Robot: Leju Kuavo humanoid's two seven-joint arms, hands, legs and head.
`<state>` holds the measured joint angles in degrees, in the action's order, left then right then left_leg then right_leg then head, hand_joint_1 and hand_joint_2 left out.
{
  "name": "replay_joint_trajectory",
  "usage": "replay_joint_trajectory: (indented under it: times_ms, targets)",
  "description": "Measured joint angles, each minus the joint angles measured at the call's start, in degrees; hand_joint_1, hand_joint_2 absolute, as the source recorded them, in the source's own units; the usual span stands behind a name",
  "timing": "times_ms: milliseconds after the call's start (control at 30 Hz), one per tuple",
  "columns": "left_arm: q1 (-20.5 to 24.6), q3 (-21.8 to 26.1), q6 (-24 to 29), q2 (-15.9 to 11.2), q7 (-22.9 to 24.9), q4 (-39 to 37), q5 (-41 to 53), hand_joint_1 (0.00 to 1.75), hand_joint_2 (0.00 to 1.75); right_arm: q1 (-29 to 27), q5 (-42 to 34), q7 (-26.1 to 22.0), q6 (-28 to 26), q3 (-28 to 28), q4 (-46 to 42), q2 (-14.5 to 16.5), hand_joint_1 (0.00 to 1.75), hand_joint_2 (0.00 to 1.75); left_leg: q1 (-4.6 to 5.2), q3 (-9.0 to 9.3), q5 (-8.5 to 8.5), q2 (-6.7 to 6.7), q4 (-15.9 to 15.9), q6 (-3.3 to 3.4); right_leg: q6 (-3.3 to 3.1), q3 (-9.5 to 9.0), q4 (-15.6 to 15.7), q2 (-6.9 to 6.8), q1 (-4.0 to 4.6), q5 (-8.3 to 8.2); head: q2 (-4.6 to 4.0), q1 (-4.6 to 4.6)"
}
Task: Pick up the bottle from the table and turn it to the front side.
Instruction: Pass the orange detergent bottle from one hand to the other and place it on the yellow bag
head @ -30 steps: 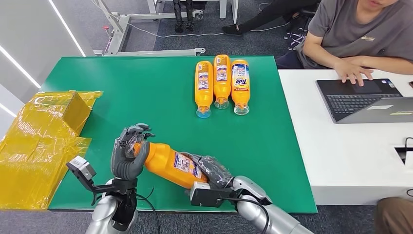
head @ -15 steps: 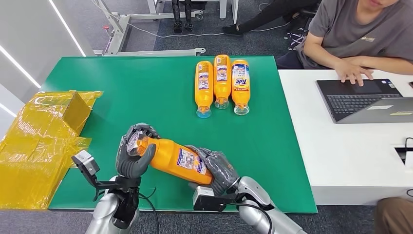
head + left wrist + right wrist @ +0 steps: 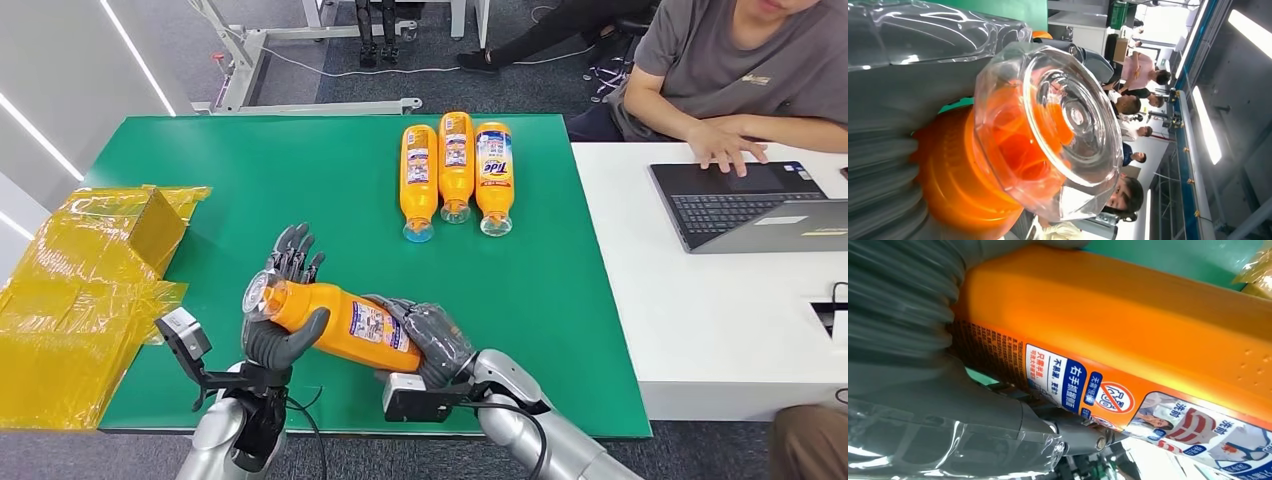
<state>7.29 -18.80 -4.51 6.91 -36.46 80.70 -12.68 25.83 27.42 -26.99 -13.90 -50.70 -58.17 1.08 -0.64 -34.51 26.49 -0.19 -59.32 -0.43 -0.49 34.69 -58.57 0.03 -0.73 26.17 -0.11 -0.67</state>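
While the right hand [image 3: 425, 338] clasps the base end of the orange bottle [image 3: 345, 325] above the green table [image 3: 300, 180], the left hand [image 3: 278, 310], fingers spread, cradles its clear cap [image 3: 1048, 125]. Three bottles [image 3: 455, 165] lie side by side at one o'clock.

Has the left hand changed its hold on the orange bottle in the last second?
Yes. The left hand has opened: its fingers now point up toward the three bottles, with the orange bottle cap resting on its palm.
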Motion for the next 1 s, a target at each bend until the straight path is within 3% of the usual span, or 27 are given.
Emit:
replay_joint_trajectory:
  times_ms: [567, 600, 700, 733, 900, 1000]
  targets:
    - [-1.43, 0.00, -1.18, 0.23, 0.00, 0.13, 1.26, 1.75, 1.75, -0.53, 2.86, 1.45, -0.91, -0.08, 1.14, 0.49, 1.75, 1.75, 0.00, 0.00, 0.00, 0.00, 0.00, 0.00, 0.00, 0.00, 0.00, 0.00, 0.00, 0.00, 0.00, 0.00]
    - [-1.43, -0.01, -1.23, 0.33, 0.00, 0.13, 1.28, 1.75, 1.75, -0.59, 3.44, 1.60, -1.62, -0.08, 1.10, 0.49, 1.66, 1.75, 0.00, 0.00, 0.00, 0.00, 0.00, 0.00, 0.00, 0.00, 0.00, 0.00, 0.00, 0.00, 0.00, 0.00]
    - [-1.38, -0.04, -1.46, 0.57, 0.00, 0.19, 1.48, 1.75, 1.75, -0.70, 4.98, 2.31, -4.13, -0.07, 1.08, 0.55, 0.39, 1.75, 0.00, 0.00, 0.00, 0.00, 0.00, 0.00, 0.00, 0.00, 0.00, 0.00, 0.00, 0.00, 0.00, 0.01]
    - [-1.36, -0.05, -1.56, 0.60, 0.00, 0.26, 1.58, 1.75, 1.75, -0.81, 4.96, 2.30, -5.02, -0.02, 1.08, 0.60, 0.04, 1.75, 0.00, 0.00, 0.00, 0.00, 0.00, 0.00, 0.00, 0.00, 0.01, 0.00, 0.00, 0.00, 0.00, 0.01]
    - [-1.11, -0.07, -1.51, 0.82, -0.01, 0.49, 1.60, 1.75, 1.75, -2.02, 1.77, -0.33, -10.78, 1.17, 0.37, 1.08, 0.00, 1.75, 0.00, 0.00, 0.00, -0.01, 0.00, 0.00, 0.00, 0.00, 0.00, -0.02, 0.00, 0.00, 0.00, 0.00]
    - [-0.89, 0.05, 1.91, 1.14, -0.36, 0.88, 0.75, 1.75, 1.75, -3.06, -1.58, -2.93, -14.72, 2.29, -1.10, 1.35, 0.00, 1.75, 0.00, -0.01, 0.00, -0.01, 0.00, 0.00, 0.00, -0.01, 0.00, -0.02, 0.00, 0.00, 0.00, 0.01]
